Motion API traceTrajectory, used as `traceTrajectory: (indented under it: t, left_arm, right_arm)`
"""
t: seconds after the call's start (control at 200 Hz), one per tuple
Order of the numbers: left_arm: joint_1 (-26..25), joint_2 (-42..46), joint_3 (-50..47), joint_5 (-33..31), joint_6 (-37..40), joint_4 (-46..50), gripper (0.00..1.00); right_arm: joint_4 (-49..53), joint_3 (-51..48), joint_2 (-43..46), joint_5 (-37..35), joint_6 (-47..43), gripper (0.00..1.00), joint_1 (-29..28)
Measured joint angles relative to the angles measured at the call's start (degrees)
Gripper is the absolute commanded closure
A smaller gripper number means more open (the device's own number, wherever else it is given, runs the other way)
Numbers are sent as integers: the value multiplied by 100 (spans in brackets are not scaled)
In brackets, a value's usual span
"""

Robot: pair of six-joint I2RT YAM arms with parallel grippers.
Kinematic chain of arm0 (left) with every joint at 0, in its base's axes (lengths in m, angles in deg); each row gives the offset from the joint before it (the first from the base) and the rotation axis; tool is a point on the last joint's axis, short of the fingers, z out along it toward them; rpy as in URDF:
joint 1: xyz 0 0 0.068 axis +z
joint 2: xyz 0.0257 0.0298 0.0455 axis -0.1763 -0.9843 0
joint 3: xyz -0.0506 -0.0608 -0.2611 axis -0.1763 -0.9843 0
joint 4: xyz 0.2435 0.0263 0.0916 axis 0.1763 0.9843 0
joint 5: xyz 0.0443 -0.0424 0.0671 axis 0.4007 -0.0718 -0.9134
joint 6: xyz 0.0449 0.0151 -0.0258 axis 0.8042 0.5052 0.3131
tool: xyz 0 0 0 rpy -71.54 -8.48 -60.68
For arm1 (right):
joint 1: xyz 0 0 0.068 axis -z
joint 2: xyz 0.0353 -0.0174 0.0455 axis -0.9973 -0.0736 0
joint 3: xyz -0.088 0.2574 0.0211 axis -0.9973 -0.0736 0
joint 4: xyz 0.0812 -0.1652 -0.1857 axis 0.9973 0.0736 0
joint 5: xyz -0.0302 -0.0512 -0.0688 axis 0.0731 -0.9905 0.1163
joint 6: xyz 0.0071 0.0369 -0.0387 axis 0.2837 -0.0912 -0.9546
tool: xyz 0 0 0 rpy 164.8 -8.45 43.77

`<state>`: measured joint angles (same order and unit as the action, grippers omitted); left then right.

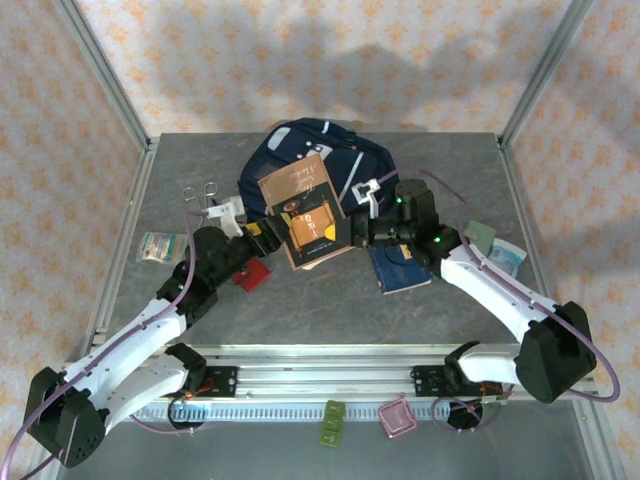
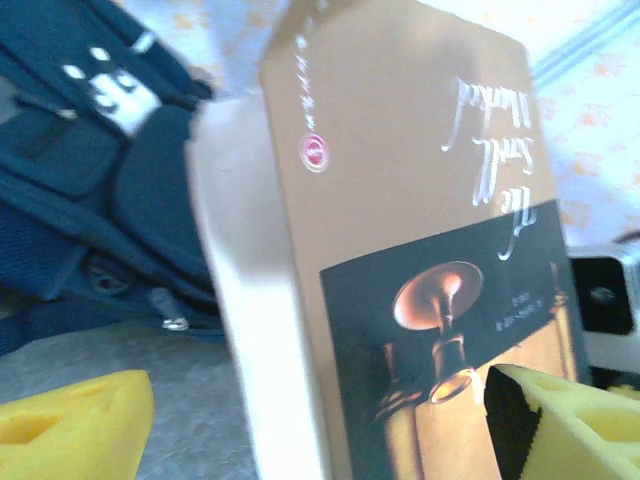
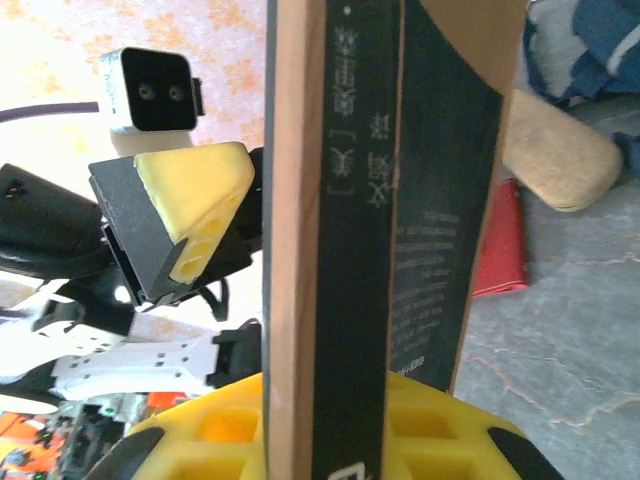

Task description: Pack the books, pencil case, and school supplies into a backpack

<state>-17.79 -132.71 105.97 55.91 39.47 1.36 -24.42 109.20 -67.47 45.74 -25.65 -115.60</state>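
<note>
The tan-brown book with the dark picture stands lifted on edge in front of the navy backpack. My right gripper is shut on the book's right edge. My left gripper is open; its yellow fingers sit either side of the book, the left one apart from the page edge. The dark blue book lies flat under the right arm. The red square item lies on the table by the left wrist. The tan pencil case lies beside the red item, below the backpack.
Scissors and a small packet lie at the left of the table. Two small greenish items sit at the right edge. A green piece and a pink piece rest by the front rail. Metal frame posts border the table.
</note>
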Motion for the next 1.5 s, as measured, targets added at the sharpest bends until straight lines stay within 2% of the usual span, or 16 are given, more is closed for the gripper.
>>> traceTrajectory:
  t: [0.25, 0.506, 0.661, 0.721, 0.801, 0.916, 0.971, 1.026, 1.066, 1.151, 1.206, 1.296, 1.366, 1.447, 1.497]
  left_arm:
    - [243, -319, -278, 905, -31, -1126, 14]
    - [337, -494, -566, 1652, -446, -2524, 14]
    - [337, -496, -667, 2033, -649, -3134, 20]
    - [358, -496, -750, 2159, -758, -3366, 29]
    - [409, -494, -883, 2291, -944, -3624, 47]
    - [507, -433, -951, 2389, -1021, -3711, 80]
    - [520, -361, -951, 2389, -1038, -3700, 85]
    - [522, -299, -949, 2391, -1047, -3674, 95]
    - [533, -289, -949, 2391, -1056, -3648, 92]
    - [560, -348, -949, 2415, -1045, -3571, 58]
    - [557, -444, -949, 2441, -1047, -3571, 47]
    - [555, -614, -949, 2527, -1099, -3571, 47]
    - [555, -706, -949, 2542, -1128, -3571, 53]
    - [555, -743, -946, 2540, -1139, -3567, 64]
    - [555, -743, -933, 2540, -1169, -3550, 77]
  right_arm:
    - [-907, -107, 262, 669, 767, 100, 0]
    - [-1281, -109, 402, 905, 1056, 100, 4]
    - [-1392, -109, 402, 990, 1110, 100, 4]
    - [-1464, -111, 402, 1027, 1167, 100, 20]
    - [-1519, -111, 402, 1032, 1191, 100, 61]
    - [-1436, -111, 398, 1023, 1126, 100, 190]
    - [-1346, -111, 352, 1019, 1054, 100, 260]
    - [-1244, -111, 271, 1019, 962, 100, 304]
    - [-1198, -111, 203, 1019, 894, 100, 334]
    - [-1126, -111, 136, 1012, 782, 100, 354]
    - [-1040, -109, 116, 1001, 721, 100, 352]
    - [-798, -105, 98, 953, 535, 100, 352]
    - [-588, -83, 59, 896, 374, 100, 352]
    - [-332, -31, 4, 841, 173, 100, 352]
    - [-186, 2, -20, 798, 52, 100, 352]
